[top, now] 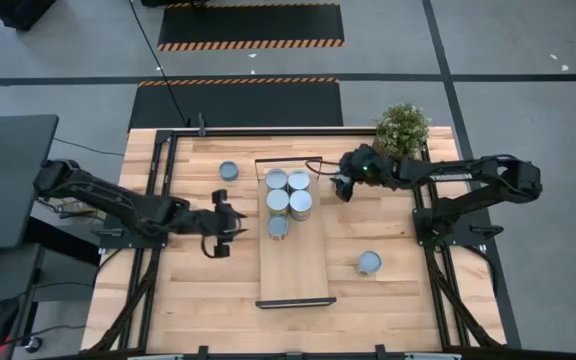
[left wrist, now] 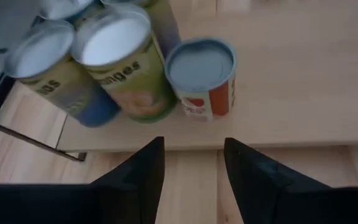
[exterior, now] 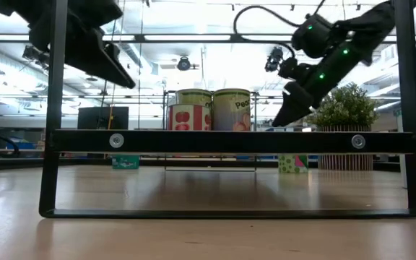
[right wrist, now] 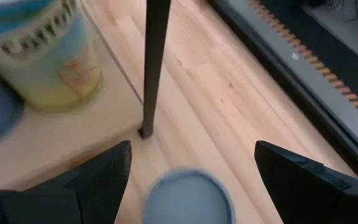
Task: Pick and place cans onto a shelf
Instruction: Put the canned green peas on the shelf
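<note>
Both tools empty — five cans (top: 288,201) on shelf (top: 293,275).

Long light-wood shelf (top: 295,270) with black end bars, lying lengthwise mid-table. Five cans (top: 288,200) upright on its far half: two pairs side by side, plus a shorter red-labelled can (left wrist: 202,78) nearest, touching them. One loose can (top: 229,171) on table far left of shelf; another (top: 369,262) near right.

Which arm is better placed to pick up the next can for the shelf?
Right. The open right gripper has a loose can showing between its fingers, beside the shelf; the part-shut left gripper faces only cans already shelved.
</note>
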Available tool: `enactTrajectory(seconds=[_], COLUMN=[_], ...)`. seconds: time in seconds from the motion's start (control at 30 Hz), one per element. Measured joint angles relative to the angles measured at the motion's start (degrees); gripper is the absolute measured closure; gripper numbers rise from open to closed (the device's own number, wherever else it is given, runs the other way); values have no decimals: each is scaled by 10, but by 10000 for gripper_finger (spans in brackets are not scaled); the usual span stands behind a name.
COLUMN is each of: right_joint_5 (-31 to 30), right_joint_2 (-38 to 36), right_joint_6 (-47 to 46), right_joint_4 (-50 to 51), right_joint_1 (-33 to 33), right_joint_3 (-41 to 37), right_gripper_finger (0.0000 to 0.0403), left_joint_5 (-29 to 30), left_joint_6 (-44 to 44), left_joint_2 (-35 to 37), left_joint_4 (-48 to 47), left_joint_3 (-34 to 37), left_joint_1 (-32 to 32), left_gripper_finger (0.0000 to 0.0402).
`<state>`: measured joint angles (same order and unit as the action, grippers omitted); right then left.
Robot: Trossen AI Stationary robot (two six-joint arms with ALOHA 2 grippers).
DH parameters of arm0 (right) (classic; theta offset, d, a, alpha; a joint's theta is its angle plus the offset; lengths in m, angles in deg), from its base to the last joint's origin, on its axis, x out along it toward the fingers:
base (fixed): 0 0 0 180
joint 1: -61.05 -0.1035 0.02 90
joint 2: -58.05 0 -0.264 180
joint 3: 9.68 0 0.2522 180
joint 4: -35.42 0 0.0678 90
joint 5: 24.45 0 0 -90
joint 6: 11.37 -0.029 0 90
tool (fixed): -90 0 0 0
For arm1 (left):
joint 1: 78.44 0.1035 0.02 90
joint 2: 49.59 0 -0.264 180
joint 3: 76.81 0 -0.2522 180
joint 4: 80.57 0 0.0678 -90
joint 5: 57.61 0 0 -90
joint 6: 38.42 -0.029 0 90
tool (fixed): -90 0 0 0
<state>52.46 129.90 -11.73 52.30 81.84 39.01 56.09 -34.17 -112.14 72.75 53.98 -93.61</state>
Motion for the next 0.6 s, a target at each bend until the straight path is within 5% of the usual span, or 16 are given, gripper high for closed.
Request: enactTrajectory(seconds=[0.33,0.6], right_joint_5=[38,67], right_joint_2=[111,134], right_joint_6=[19,9], right_joint_4=[136,175], right_joint_1=[37,42], right_joint_3=[111,114], right_gripper_finger=[44,26], left_joint_5=[-19,-57], left_joint_6=[36,96], left_joint_2=[139,198], left_joint_4=[34,44], left_joint_3=[81,131], left_joint_1=[15,14], left_gripper_finger=[230,230])
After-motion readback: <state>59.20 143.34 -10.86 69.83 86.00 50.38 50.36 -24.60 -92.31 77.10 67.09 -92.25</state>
